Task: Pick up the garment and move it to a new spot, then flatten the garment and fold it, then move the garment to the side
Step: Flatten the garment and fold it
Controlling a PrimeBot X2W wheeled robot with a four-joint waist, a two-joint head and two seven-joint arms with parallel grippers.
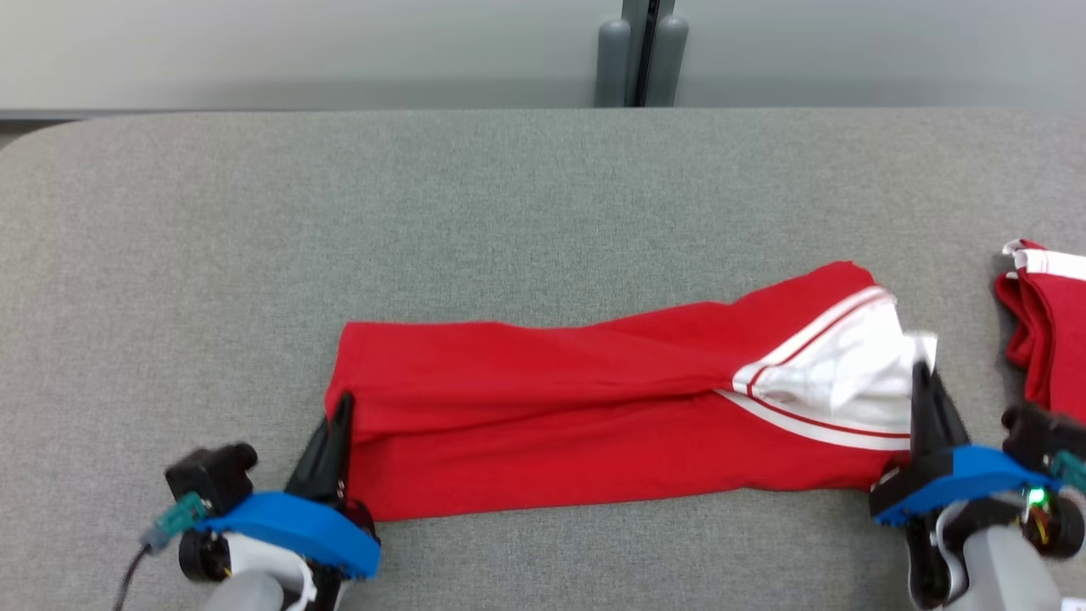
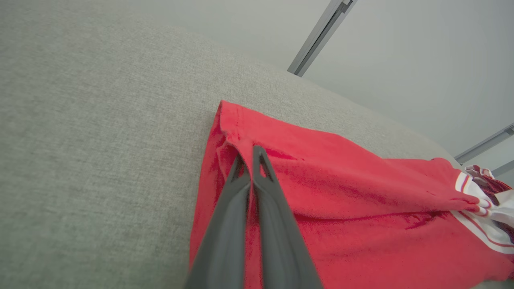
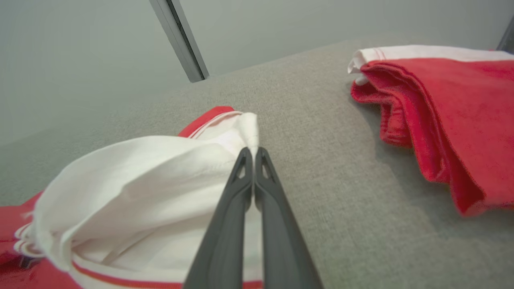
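Left tool (image 1: 342, 406) clamps the garment (image 1: 551, 407) at its red end, right tool (image 1: 921, 373) pinches its white end, cloth stretched between them on the bench (image 1: 509, 195). A folded red piece (image 1: 1048, 331) lies just right of the right tool.

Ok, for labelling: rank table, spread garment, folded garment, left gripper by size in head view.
1. Table
2. Spread garment
3. Left gripper and folded garment: unsure, gripper is nearer, garment is cropped.

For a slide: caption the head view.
The left gripper and right gripper pinch opposite ends of the red garment on a grey table.
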